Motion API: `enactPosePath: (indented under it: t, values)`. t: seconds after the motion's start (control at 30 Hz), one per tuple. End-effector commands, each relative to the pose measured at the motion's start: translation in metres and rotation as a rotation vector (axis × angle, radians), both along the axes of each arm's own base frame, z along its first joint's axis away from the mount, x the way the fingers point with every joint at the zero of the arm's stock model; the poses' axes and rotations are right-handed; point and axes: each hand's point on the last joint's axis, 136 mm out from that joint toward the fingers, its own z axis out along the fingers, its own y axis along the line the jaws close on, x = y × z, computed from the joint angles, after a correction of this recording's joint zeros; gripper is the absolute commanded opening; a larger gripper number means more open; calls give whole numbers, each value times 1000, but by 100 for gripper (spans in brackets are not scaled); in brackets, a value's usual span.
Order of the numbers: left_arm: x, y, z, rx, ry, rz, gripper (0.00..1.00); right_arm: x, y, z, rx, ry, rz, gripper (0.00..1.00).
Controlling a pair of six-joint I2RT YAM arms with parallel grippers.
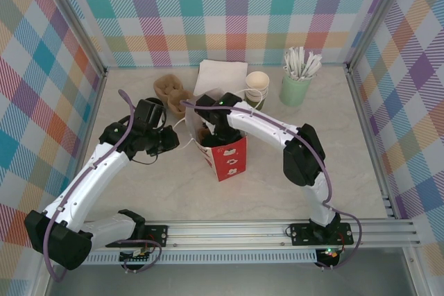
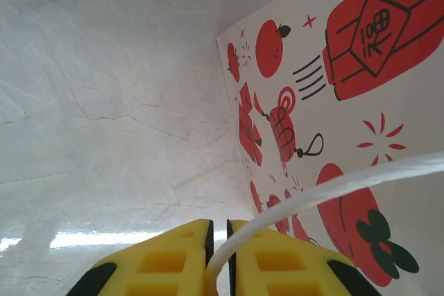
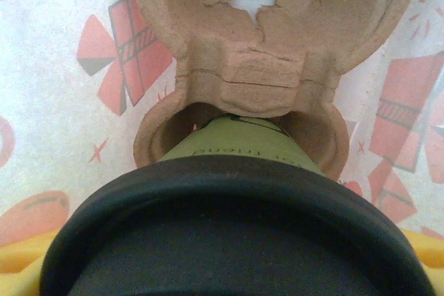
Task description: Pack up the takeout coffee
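The takeout coffee (image 3: 236,142), light and crushable, sits at 6 o'clock, gripped wide near its stiff lid (image 3: 229,220) by your right hand (image 3: 229,272); your left hand (image 2: 218,258) pinches the bag handle (image 2: 333,188).

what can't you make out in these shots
Top external: the bag's inside, hidden by the right arm.
Right wrist: the cup's base, down in the carrier; the right end effector's fingers, mostly behind the black lid.
Left wrist: most of the bag, cut off by the frame edge.
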Motion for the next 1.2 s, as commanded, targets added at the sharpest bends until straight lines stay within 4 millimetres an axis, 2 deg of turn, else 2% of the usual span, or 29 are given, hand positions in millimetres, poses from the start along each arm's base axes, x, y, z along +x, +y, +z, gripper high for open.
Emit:
enactPosePath:
  t: [0.0,0.17,0.5,1.17]
  values:
    - [0,5,3,1,-2,24,16,-3,-9,-21,-66,22,19,82]
    - [0,5,2,3,-1,25,16,-6,-11,-26,-78,33,20,82]
    - [1,5,3,-1,-5,24,16,-4,-10,-20,-71,18,23,83]
    - [2,3,8,-4,-7,20,16,0,-12,-23,-81,-1,30,83]
